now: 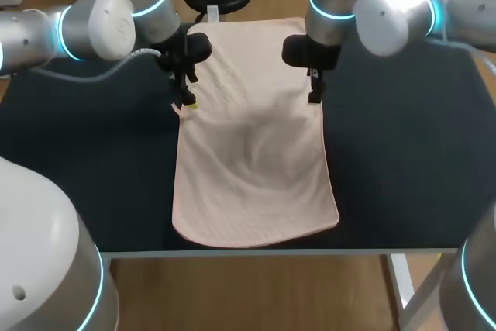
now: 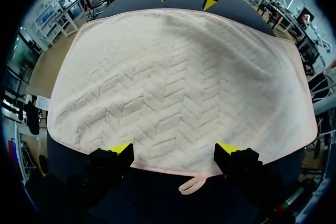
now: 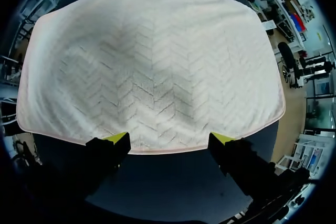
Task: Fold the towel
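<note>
A pale pink towel (image 1: 252, 145) lies spread flat on the dark table, its long side running from the far edge to the near edge. My left gripper (image 1: 184, 102) hangs open over the towel's left edge, my right gripper (image 1: 314, 97) open over its right edge, roughly opposite each other. In the left wrist view the open fingers of the left gripper (image 2: 175, 150) straddle the towel's (image 2: 178, 82) hem, with a small hanging loop (image 2: 191, 184) between them. In the right wrist view the right gripper (image 3: 169, 140) stands open over the opposite hem of the towel (image 3: 152, 61).
Bare dark table (image 1: 403, 153) lies on both sides of the towel. The towel's near end reaches close to the table's front edge (image 1: 310, 251).
</note>
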{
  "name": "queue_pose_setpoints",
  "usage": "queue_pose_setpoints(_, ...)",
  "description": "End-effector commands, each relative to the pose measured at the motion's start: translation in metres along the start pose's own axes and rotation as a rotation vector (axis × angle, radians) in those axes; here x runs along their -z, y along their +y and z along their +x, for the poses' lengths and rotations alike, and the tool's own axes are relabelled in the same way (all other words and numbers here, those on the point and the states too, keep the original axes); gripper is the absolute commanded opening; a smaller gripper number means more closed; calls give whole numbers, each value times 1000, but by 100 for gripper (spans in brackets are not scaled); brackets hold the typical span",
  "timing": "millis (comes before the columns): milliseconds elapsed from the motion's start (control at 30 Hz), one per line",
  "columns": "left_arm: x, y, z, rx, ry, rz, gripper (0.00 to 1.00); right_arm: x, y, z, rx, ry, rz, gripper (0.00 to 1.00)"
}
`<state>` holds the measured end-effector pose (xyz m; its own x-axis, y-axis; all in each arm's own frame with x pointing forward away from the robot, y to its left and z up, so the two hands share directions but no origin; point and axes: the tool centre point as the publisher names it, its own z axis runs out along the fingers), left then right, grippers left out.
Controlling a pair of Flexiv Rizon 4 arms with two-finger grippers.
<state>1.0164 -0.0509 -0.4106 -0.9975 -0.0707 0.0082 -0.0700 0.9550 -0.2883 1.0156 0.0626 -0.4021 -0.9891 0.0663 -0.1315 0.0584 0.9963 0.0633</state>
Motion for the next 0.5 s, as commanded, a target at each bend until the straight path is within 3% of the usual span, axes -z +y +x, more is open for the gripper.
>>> queue_pose_setpoints(33,-6,3,0,2,11,-3,100,-9,0,-2,9,3,-4,100)
queue_pose_setpoints(500,-21,8,0,-16,23,-32,100,-25,-2,-2,27,-3,-5,100)
